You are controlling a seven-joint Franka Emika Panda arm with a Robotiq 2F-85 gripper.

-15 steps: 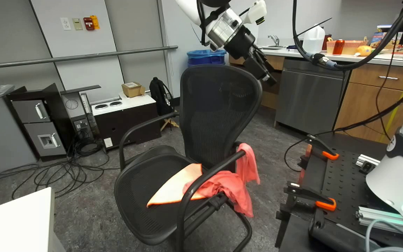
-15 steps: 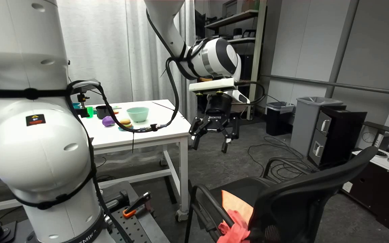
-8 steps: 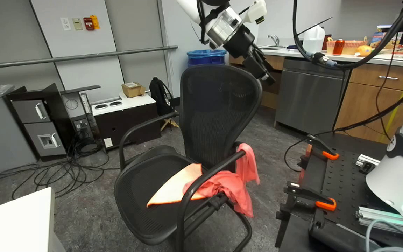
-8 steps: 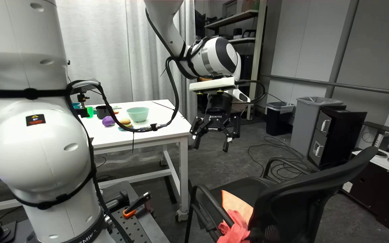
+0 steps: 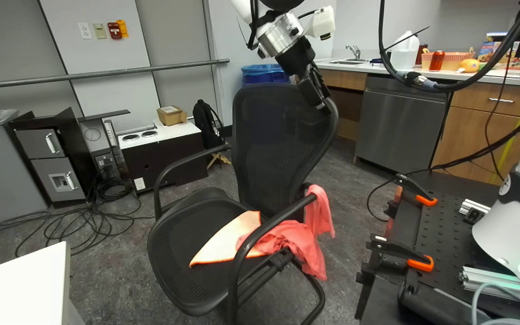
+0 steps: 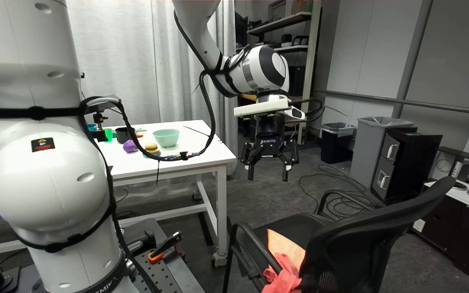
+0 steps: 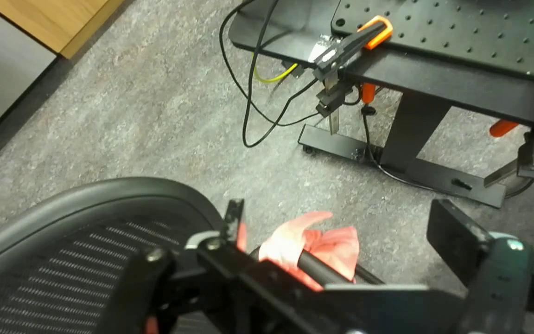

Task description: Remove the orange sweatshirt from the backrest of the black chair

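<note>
The orange sweatshirt shows as a crumpled coral cloth (image 5: 294, 241) hung over an armrest of the black chair (image 5: 271, 149), not over its backrest. A flat pale-orange part (image 5: 228, 241) lies on the seat; I cannot tell if it is the same cloth. The cloth also shows in an exterior view (image 6: 285, 276) beside the chair (image 6: 364, 232). My gripper (image 6: 268, 176) is open and empty, pointing down, well above the chair and apart from the cloth. In the wrist view the cloth (image 7: 336, 246) shows between the open fingers (image 7: 339, 227), farther down, partly hidden by the gripper; the backrest (image 7: 86, 264) is at lower left.
A white table (image 6: 193, 158) with a green bowl (image 6: 166, 137) stands beside the arm. The robot's black bench with orange clamps (image 7: 378, 32) is at the wrist view's upper right. The backrest's top corner lies close to the gripper in an exterior view (image 5: 321, 106).
My gripper has moved sideways toward the chair and tilted to point more straight down. It has stayed open. The chair and cloth have not moved.
</note>
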